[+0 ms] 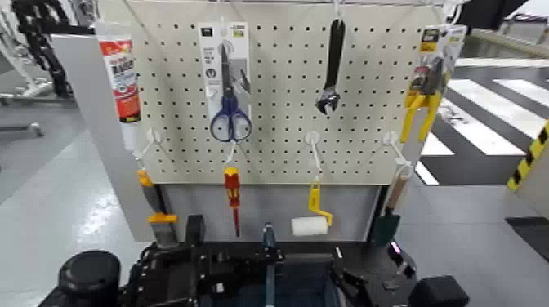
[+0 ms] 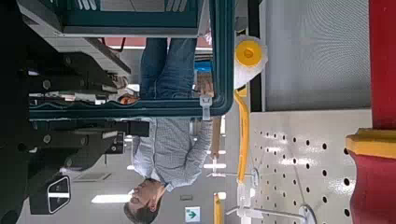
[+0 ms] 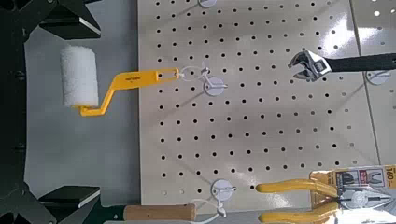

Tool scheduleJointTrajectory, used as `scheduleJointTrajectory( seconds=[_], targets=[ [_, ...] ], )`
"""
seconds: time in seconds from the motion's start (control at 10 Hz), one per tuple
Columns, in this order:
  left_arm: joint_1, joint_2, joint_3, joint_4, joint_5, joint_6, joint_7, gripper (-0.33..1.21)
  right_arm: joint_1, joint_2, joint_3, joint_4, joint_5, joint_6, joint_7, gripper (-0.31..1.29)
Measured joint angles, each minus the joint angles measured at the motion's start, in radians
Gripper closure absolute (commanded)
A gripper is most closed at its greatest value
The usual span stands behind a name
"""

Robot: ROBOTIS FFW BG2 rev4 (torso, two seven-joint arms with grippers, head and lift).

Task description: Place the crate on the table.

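Note:
The dark blue crate (image 1: 304,284) shows at the bottom middle of the head view, with its thin upright handle bar (image 1: 268,245) at its centre. My left gripper (image 1: 176,273) is at the crate's central bar. In the left wrist view its black jaws stand on either side of the crate's blue rim bar (image 2: 131,107), opening. My right gripper (image 1: 368,282) is at the crate's right side. In the right wrist view its fingertips (image 3: 58,198) stand wide apart with no crate between them. The black table (image 1: 359,247) shows just behind the crate.
A pale pegboard (image 1: 278,98) stands close behind the table, hung with scissors (image 1: 229,90), a wrench (image 1: 331,69), pliers (image 1: 425,94), a sealant tube (image 1: 122,77), a screwdriver (image 1: 233,196) and a paint roller (image 1: 310,222). A person (image 2: 168,140) shows beyond the crate in the left wrist view.

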Motion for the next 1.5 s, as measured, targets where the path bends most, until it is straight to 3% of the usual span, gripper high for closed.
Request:
scheduleJointTrajectory(
  seconds=[0.2,0.3,0.8,1.0,1.3,1.5],
  targets=[
    [0.004,-0.001,0.011,-0.007,-0.013,-0.005,0.000,0.16,0.001,0.001,-0.001,-0.001,-0.001,0.000,0.000,0.12],
    [0.008,-0.001,0.022,-0.020,-0.026,-0.008,0.001,0.10,0.001,0.001,-0.001,-0.001,-0.003,0.000,0.000,0.12],
    [0.071,-0.013,0.091,-0.109,-0.057,-0.016,0.059,0.11,0.002,0.001,-0.002,-0.001,-0.006,0.007,0.002,0.12],
    [0.139,-0.024,0.171,-0.228,-0.092,-0.026,0.165,0.11,0.002,0.001,-0.002,-0.002,-0.006,0.012,0.002,0.12],
    [0.248,-0.036,0.301,-0.498,-0.218,-0.063,0.342,0.11,0.003,0.002,-0.003,-0.004,-0.007,0.015,0.002,0.12],
    [0.314,-0.044,0.352,-0.654,-0.348,-0.101,0.387,0.11,0.003,0.001,-0.003,-0.006,-0.007,0.018,0.002,0.12]
  ],
)
